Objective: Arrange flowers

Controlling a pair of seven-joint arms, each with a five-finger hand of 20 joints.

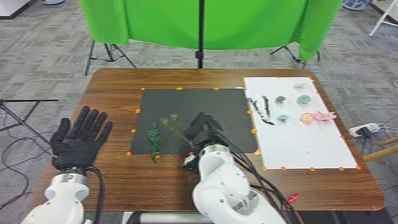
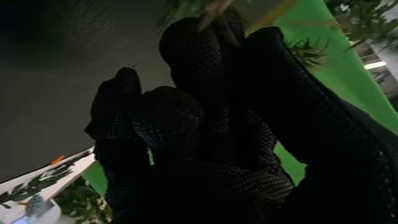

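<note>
head view, r hand (image 1: pixel 204 131) curled, pinching sprig (image 1: pixel 174 117)

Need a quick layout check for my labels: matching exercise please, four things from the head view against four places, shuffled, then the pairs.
Things
1. pink flower
2. left hand
3. green cloth
4. leafy stem

Places
A. hanging beyond the far edge of the table
B. on the dark mat, by its left edge
C. at the right edge of the white sheet
D. left of the dark mat

Pairs: 1-C, 2-D, 3-A, 4-B
</note>
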